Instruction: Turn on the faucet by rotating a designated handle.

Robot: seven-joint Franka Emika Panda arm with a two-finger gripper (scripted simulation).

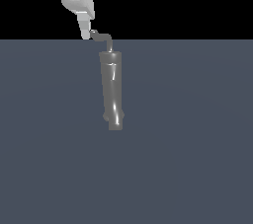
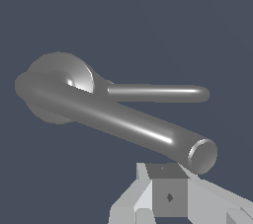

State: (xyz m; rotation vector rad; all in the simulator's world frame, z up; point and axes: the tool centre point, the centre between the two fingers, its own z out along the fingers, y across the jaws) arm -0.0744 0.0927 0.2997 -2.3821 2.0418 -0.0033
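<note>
The faucet (image 1: 111, 90) is a glossy grey tube standing upright on the floor, with a small stub near its base. From its top the handle (image 1: 103, 37), a thin bent rod, runs toward the exterior view's left. My white gripper (image 1: 85, 33) comes down from above and its tip touches the handle's hooked end. Seen from the wrist, the handle (image 2: 123, 122) sweeps out from the faucet's round top (image 2: 57, 72) and ends just beside my gripper (image 2: 168, 181). The fingers (image 2: 143, 196) sit together with no gap and nothing between them. A thinner rod (image 2: 158, 92) shows behind the handle.
A flat blue-grey floor (image 1: 188, 144) lies around the faucet on every side. Nothing else stands on it.
</note>
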